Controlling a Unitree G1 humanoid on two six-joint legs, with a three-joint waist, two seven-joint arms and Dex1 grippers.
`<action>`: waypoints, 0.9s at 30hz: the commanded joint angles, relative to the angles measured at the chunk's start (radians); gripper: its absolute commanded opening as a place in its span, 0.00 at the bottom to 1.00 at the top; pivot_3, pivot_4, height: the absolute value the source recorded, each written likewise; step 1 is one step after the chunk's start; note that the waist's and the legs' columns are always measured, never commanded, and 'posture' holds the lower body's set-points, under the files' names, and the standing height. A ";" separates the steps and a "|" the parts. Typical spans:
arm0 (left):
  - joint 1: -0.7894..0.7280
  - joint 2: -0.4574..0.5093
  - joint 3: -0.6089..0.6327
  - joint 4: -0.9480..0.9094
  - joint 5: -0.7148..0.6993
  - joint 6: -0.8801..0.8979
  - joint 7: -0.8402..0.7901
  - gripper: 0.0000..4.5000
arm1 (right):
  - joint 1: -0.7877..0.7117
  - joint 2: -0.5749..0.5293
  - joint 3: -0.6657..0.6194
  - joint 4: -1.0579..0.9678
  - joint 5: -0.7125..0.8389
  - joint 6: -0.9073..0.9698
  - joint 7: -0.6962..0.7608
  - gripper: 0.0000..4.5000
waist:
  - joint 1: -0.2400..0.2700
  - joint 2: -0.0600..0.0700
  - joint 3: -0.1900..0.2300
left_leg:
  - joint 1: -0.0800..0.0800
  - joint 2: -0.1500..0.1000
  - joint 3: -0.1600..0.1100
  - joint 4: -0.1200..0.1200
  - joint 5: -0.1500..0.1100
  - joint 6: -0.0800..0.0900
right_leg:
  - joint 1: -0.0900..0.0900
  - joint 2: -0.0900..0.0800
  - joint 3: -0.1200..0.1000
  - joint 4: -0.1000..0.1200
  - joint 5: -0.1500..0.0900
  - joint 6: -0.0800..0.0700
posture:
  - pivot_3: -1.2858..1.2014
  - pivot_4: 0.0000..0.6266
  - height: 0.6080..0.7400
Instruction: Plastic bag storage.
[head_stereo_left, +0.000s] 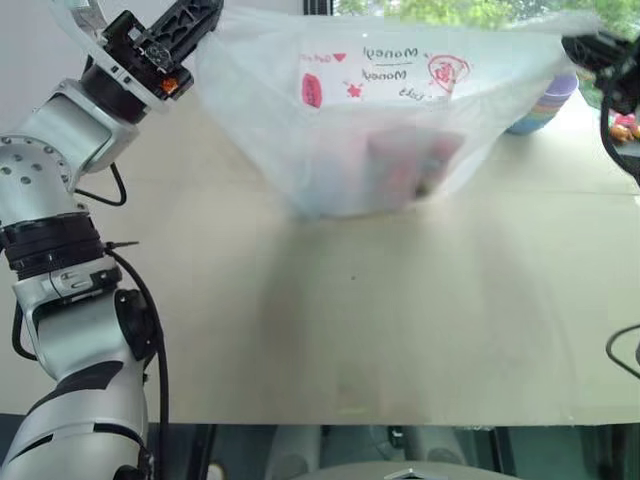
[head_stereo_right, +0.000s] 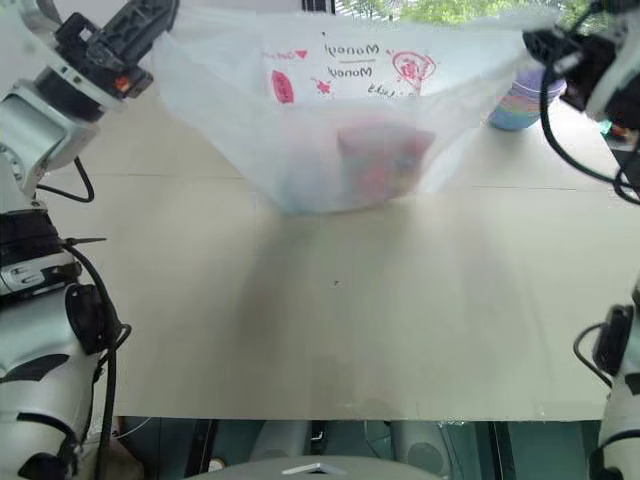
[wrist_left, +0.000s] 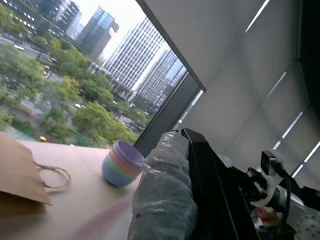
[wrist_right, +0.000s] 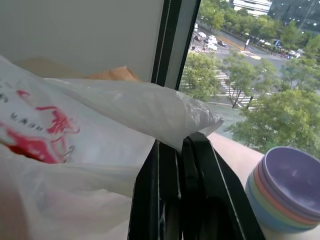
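The plastic bag (head_stereo_left: 380, 110), translucent white with red print, hangs stretched wide above the table between my two grippers. Its sagging bottom shows a reddish shape through the film and hovers just over the tabletop. At the upper left, my left gripper (head_stereo_left: 195, 20) is shut on the bag's left edge; the left wrist view shows the bunched film (wrist_left: 165, 195) pinched against the black fingers. My right gripper (head_stereo_right: 535, 45) at the upper right is shut on the bag's right edge. In the right wrist view, the film (wrist_right: 125, 105) runs into its closed fingers.
A stack of pastel cups (head_stereo_left: 545, 105) stands on the far right of the beige table (head_stereo_left: 350, 330), behind the bag. A brown paper bag with handles (wrist_left: 20, 175) lies on the table near the window. A small orange-red object (head_stereo_left: 625, 128) sits at the right edge.
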 joint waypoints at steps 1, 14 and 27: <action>0.197 0.028 0.023 -0.192 -0.030 0.077 -0.048 0.00 | 0.199 0.030 -0.138 -0.253 0.111 0.106 -0.023 0.00 | -0.003 0.001 0.001 | 0.001 0.000 -0.001 0.001 0.000 0.000 | 0.000 -0.001 0.001 0.001 -0.001 0.002 | 0.52 0.24 1.00; 0.936 -0.169 -0.171 -0.506 0.625 -0.571 -0.198 0.29 | 1.015 0.220 0.209 -0.254 -0.364 -0.713 -0.014 0.31 | 0.019 -0.002 -0.003 | 0.035 -0.002 0.014 0.007 0.000 0.008 | 0.030 -0.005 0.008 -0.001 -0.007 0.003 | 0.52 0.24 1.00; 1.165 -0.053 0.012 -0.514 0.748 -0.748 -0.351 0.99 | 1.363 0.241 -0.177 -0.146 -0.216 -0.937 0.294 0.85 | 0.024 -0.002 -0.005 | 0.032 0.001 0.013 0.005 -0.002 0.010 | 0.027 -0.007 0.008 -0.004 -0.007 0.004 | 0.52 0.24 1.00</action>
